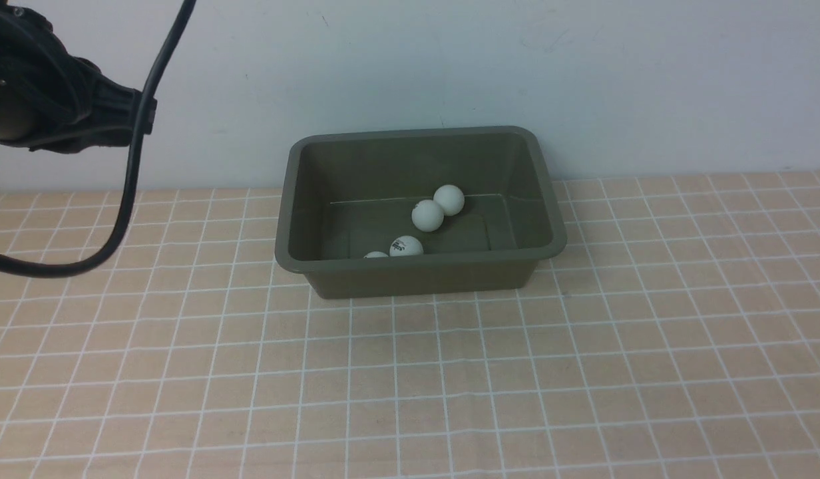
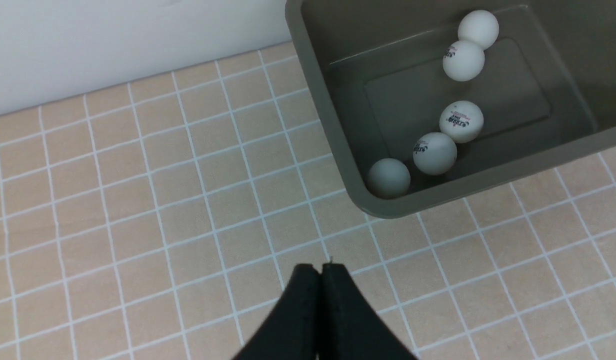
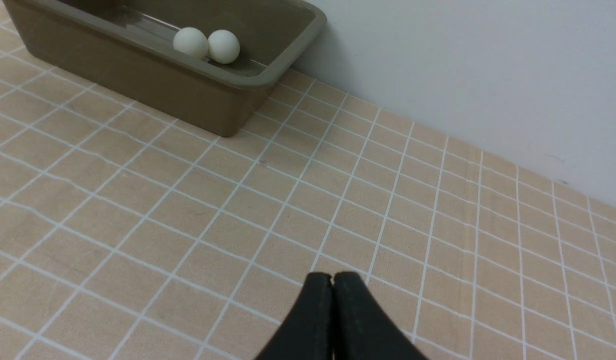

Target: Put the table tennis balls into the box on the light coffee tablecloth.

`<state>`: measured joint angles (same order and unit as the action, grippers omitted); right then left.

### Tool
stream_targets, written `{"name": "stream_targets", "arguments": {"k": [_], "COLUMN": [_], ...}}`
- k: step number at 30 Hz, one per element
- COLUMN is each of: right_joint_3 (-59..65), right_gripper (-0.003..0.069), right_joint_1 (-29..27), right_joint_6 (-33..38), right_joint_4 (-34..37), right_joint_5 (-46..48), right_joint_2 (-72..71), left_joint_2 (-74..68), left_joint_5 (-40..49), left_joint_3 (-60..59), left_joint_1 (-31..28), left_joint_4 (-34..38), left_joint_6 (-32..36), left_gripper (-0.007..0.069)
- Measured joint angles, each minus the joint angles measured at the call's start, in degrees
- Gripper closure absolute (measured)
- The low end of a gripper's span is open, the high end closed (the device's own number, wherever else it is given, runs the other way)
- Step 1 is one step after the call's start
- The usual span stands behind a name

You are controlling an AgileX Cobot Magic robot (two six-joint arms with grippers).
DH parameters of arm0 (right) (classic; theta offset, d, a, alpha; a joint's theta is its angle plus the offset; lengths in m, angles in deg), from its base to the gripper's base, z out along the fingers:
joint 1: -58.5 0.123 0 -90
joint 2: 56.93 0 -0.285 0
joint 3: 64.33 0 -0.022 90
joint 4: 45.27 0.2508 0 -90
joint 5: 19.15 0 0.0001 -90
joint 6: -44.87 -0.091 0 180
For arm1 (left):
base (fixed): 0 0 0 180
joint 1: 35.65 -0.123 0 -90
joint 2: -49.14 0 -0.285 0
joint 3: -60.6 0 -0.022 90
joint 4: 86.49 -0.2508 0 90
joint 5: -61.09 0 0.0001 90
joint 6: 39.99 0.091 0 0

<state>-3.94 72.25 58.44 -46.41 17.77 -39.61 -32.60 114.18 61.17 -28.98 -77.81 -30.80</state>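
The olive-green box (image 1: 297, 199) stands on the light coffee tablecloth (image 1: 450, 372) near the back wall. Several white table tennis balls lie inside it: two touching near the middle (image 1: 428, 215), one with a dark logo (image 1: 406, 245) by the front wall. The left wrist view looks down into the box (image 2: 318, 100) and shows the balls (image 2: 434, 153) along its floor. My left gripper (image 2: 321, 267) is shut and empty, over bare cloth short of the box's corner. My right gripper (image 3: 332, 276) is shut and empty over the cloth, well away from the box (image 3: 138, 70).
The white wall (image 1: 583, 80) rises right behind the box. Part of my left arm (image 1: 44, 100) with its black cable (image 1: 127, 193) hangs at the upper left of the front view. Nothing else lies on the cloth.
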Motion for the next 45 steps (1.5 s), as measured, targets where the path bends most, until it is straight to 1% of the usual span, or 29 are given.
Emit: {"name": "stream_targets", "arguments": {"k": [2, 4, 9, 13, 16, 18, 19, 20, 24, 27, 28, 30, 31, 36, 39, 40, 45], "right_joint_3": [0.0, 0.0, 0.0, 0.0, 0.0, 0.0, 0.0, 0.0, 0.0, 0.0, 0.0, 0.0, 0.0, 0.0, 0.0, 0.0, 0.0], "right_gripper": [0.0677, 0.0677, 0.0677, 0.0677, 0.0677, 0.0677, 0.0677, 0.0677, 0.0677, 0.0677, 0.0677, 0.0677, 0.0677, 0.0677, 0.0677, 0.0677, 0.0677], "right_joint_1": [0.0, 0.0, 0.0, 0.0, 0.0, 0.0, 0.0, 0.0, 0.0, 0.0, 0.0, 0.0, 0.0, 0.0, 0.0, 0.0, 0.0], "right_joint_6": [0.0, 0.0, 0.0, 0.0, 0.0, 0.0, 0.0, 0.0, 0.0, 0.0, 0.0, 0.0, 0.0, 0.0, 0.0, 0.0, 0.0], "right_joint_4": [0.0, 0.0, 0.0, 0.0, 0.0, 0.0, 0.0, 0.0, 0.0, 0.0, 0.0, 0.0, 0.0, 0.0, 0.0, 0.0, 0.0], "right_joint_5": [0.0, 0.0, 0.0, 0.0, 0.1, 0.1, 0.1, 0.1, 0.1, 0.1, 0.1, 0.1, 0.1, 0.1, 0.1, 0.1, 0.1], "right_joint_2": [0.0, 0.0, 0.0, 0.0, 0.0, 0.0, 0.0, 0.0, 0.0, 0.0, 0.0, 0.0, 0.0, 0.0, 0.0, 0.0, 0.0], "left_joint_2": [0.0, 0.0, 0.0, 0.0, 0.0, 0.0, 0.0, 0.0, 1.4, 5.7, 6.6, 13.1, 13.7, 27.5, 33.6, 35.9, 40.8], "left_joint_5": [-1.6, -3.9, -4.1, -4.4, -4.6, -5.0, -5.1, -6.1, -7.1, -7.2, -7.2, -7.3, -7.3, -7.3, -7.4, -7.9, -12.4], "left_joint_3": [0.0, 0.0, 0.0, 0.0, 0.0, 0.0, 0.0, 0.0, -0.3, -2.3, -2.8, -6.5, -6.8, -17.1, -23.8, -27.2, -38.7], "left_joint_1": [0.0, 0.0, 0.0, 0.0, 0.0, 0.1, 0.1, 0.1, 0.2, 0.2, 0.2, 0.2, 0.2, -0.6, -4.0, -6.9, -14.8], "left_joint_4": [1.5, 6.5, 16.6, 18.9, 18.8, 17.7, 17.7, 16.1, 13.3, 11.6, 11.4, 9.8, 9.7, 9.0, 9.0, 9.0, 9.0], "left_joint_6": [0.0, 0.0, 0.0, 0.6, 2.5, 6.1, 6.5, 10.0, 15.9, 17.7, 17.8, 18.1, 18.1, 18.4, 18.5, 18.5, 18.2], "left_gripper": [0.0693, 0.0693, 0.0693, 0.0693, 0.0693, 0.0693, 0.0693, 0.0693, 0.0693, 0.0693, 0.0693, 0.0693, 0.0693, 0.0693, 0.0693, 0.0693, 0.0693]}}
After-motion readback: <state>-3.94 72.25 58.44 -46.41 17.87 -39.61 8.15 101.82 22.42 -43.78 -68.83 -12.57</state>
